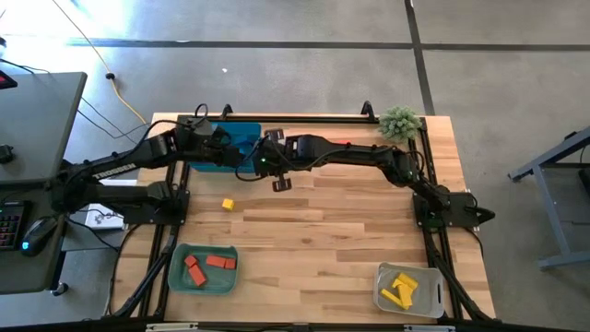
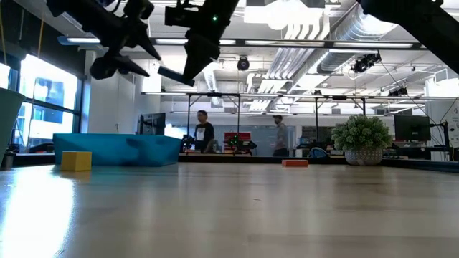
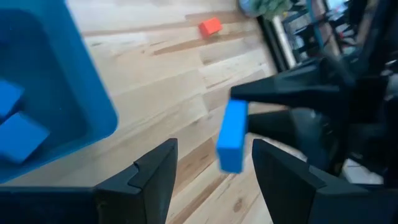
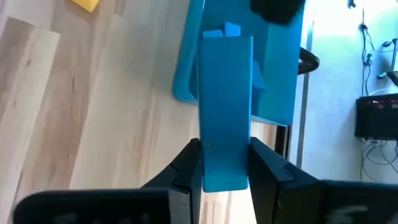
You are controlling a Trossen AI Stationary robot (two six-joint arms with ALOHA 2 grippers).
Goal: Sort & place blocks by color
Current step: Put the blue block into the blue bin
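Observation:
My right gripper [image 4: 225, 168] is shut on a blue bar [image 4: 225, 106] and holds it in the air beside the blue bin [image 1: 241, 138] at the table's far left. Blue blocks [image 3: 18, 134] lie inside that bin. My left gripper [image 3: 211, 174] hovers open over the bin's edge, close to the bar [image 3: 232, 135] and clear of it. A yellow block [image 1: 228, 204] lies flat on the table in front of the bin. A red block [image 3: 210, 26] lies flat near the far edge. My right gripper pinches the blue bar by its two long sides near one end [image 4: 224, 177], between its two fingers. The fingers [image 4: 186, 165] slant down from the table's right. The rest of the bar sticks out past the fingertips, lifted clear of table and bin.
A green bin [image 1: 175, 272] with red blocks stands at the near left. At the near right is a clear bin [image 1: 433, 300] with yellow blocks. A small plant [image 1: 400, 121] is in the far right corner. Bare wood lies between them.

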